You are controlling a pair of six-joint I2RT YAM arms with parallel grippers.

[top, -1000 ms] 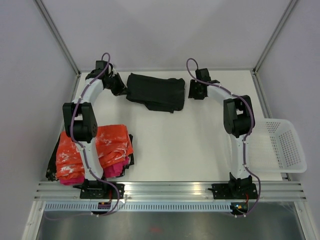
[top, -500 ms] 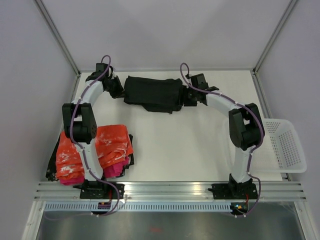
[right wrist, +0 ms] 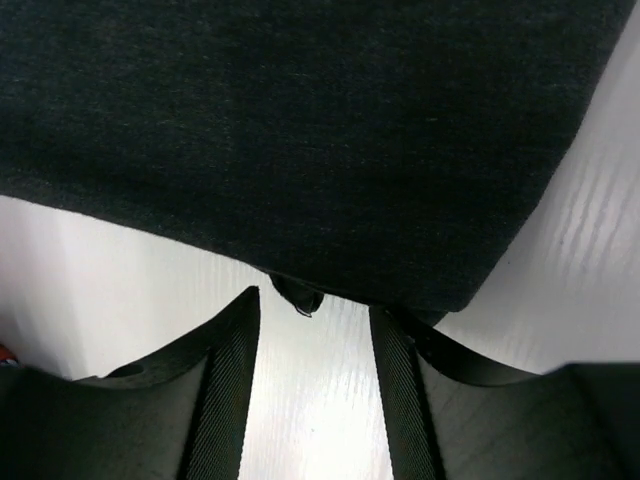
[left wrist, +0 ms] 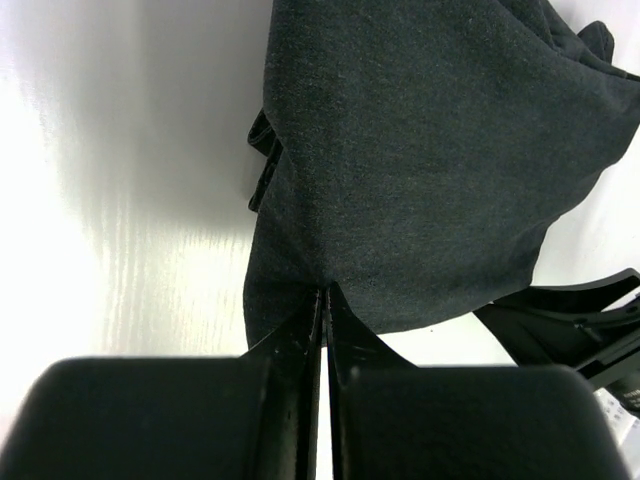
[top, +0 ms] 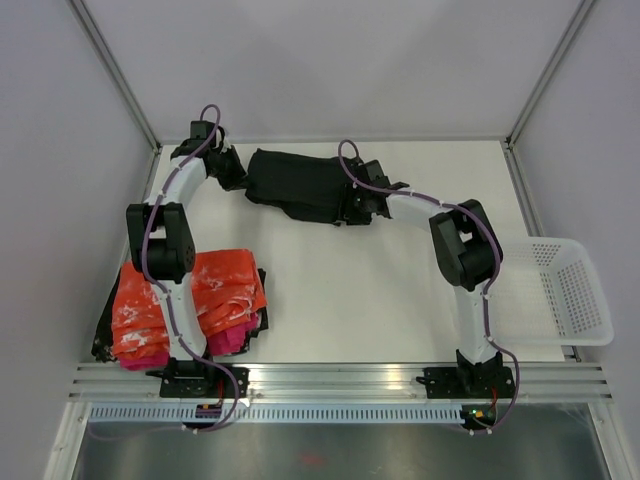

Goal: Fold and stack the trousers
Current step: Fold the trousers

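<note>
The folded black soft-fabric trousers (top: 300, 185) lay at the far middle of the white table (top: 350, 290). The left gripper (left wrist: 322, 300) pinched their left edge tight. The right gripper (right wrist: 315, 300) stood parted at their right hem, grasping nothing. Bare tabletop spread nearer the bases.

The trousers (top: 300, 185), upper centre of the overhead view, are plain black, charcoal up close. At lower left, an orange garment (top: 225, 290) mottled with white, with a magenta-pink garment (top: 232, 340) beneath. The basket (top: 575, 300) at right is white, as is the table (top: 350, 290).
</note>
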